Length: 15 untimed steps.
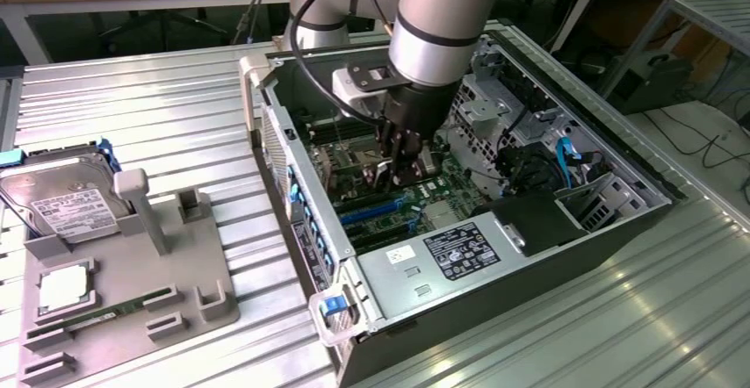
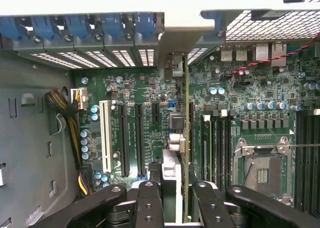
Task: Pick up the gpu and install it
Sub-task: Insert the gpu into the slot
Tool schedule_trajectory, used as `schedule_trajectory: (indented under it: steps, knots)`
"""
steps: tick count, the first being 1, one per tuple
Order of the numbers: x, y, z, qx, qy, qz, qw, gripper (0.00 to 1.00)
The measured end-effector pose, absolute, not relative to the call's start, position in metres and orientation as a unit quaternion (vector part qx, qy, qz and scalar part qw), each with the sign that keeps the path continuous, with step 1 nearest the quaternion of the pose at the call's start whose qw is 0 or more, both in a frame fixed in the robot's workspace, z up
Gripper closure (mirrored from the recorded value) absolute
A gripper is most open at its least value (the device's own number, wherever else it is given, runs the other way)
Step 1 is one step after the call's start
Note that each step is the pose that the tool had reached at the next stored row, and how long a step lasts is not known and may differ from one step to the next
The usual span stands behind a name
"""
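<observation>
The claw point(image 2: 172, 198) is pinching the gpu point(image 2: 186, 138) edge-on above the motherboard point(image 2: 150, 95) – slots crowding either side, no writing legible nearby.

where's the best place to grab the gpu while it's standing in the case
Grip the gpu by its upper long edge, coming straight down from above. It stands on edge over the motherboard slots, so only its two flat faces are free, and the fingers already pinch it this way.

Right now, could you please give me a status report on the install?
Gripper shut on thin dark gpu card. Card edge-on above green motherboard slots, inside open computer case. Nothing blocking.
</observation>
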State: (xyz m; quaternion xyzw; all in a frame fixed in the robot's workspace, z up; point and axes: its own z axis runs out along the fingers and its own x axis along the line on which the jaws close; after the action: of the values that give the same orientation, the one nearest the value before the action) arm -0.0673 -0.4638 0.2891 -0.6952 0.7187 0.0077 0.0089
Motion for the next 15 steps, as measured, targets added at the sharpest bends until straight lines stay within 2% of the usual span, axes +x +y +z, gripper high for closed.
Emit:
schedule_trajectory:
  steps: [15]
  knots:
    - [-0.0693,-0.4652,0.2806,-0.695,0.719,0.008,0.008,0.72]
